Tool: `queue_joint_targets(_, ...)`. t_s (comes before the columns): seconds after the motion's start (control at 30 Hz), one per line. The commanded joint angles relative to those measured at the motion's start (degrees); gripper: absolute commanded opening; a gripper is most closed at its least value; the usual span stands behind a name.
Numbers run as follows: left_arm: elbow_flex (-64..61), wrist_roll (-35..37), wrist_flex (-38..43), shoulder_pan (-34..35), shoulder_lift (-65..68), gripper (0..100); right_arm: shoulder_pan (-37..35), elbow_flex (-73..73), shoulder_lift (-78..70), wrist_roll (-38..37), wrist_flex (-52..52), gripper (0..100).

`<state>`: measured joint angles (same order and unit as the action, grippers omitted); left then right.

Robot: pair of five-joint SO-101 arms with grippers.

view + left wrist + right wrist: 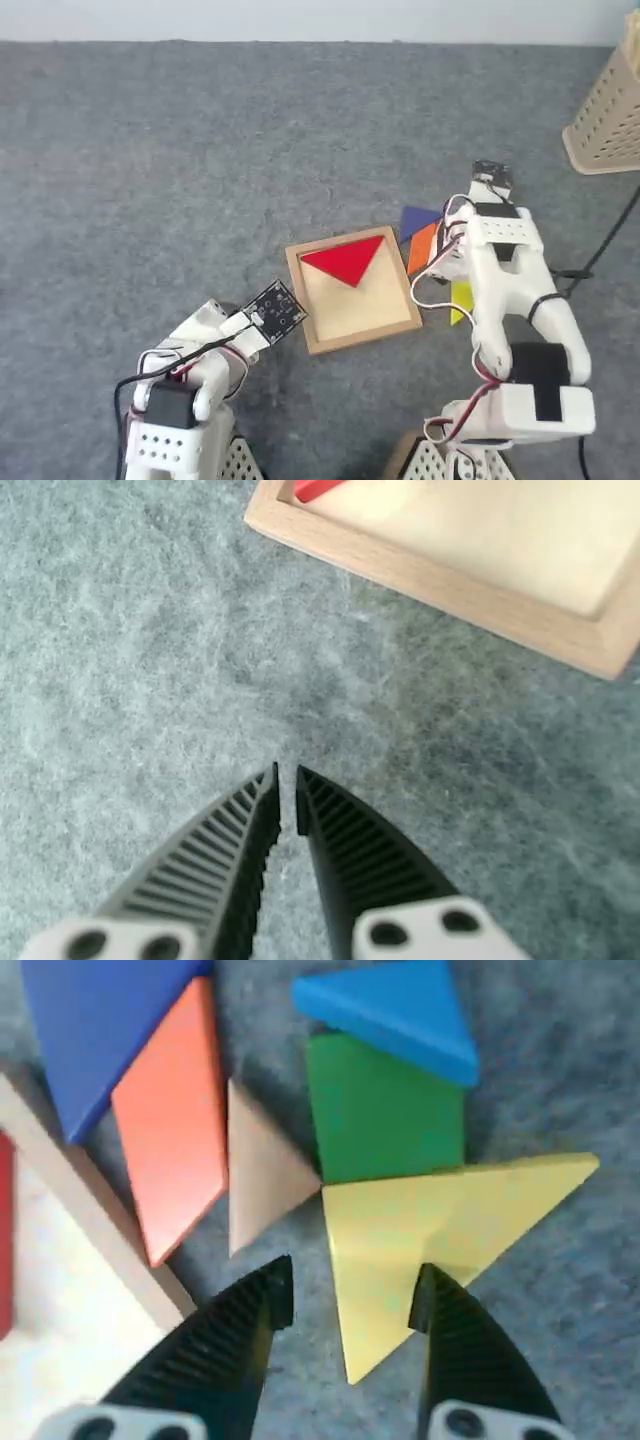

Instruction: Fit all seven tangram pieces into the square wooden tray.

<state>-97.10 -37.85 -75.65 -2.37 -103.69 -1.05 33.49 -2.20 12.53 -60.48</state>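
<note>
The square wooden tray (316, 338) lies mid-table with a red triangle (345, 262) in its far part. Just right of the tray, under the right arm, lie the loose pieces: dark blue triangle (90, 1020), orange parallelogram (170, 1120), tan small triangle (260, 1165), green square (385, 1110), light blue triangle (395, 1010) and yellow triangle (400, 1240). My right gripper (352, 1285) is open, its fingers on either side of the yellow triangle's pointed end. My left gripper (286, 776) is shut with nothing in it, low over the carpet just off the tray's near-left corner (450, 580).
Grey carpet covers the table. A perforated beige container (610, 110) stands at the far right, and a plain brown object at the near edge between the arm bases. A black cable (600, 250) runs beside the right arm.
</note>
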Motion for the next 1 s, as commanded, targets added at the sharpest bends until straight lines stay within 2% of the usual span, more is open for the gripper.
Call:
queue_joint_targets(0.0,0.57,-0.62,-0.26,0.00,-0.97,3,1.80,-0.09,-3.91,0.18,1.27,21.7)
queue_joint_targets(0.7,0.57,-0.62,-0.26,0.00,-0.97,3,5.67,0.88,-4.88,-4.04,-2.77,22.5)
queue_joint_targets(0.83,0.57,-0.62,-0.26,-0.09,-0.97,3,9.10,0.70,-4.79,-5.98,-3.21,27.4)
queue_joint_targets(0.97,0.57,-0.62,-0.26,-0.18,-0.97,3,11.65,0.70,-5.05,-5.80,-3.21,27.6)
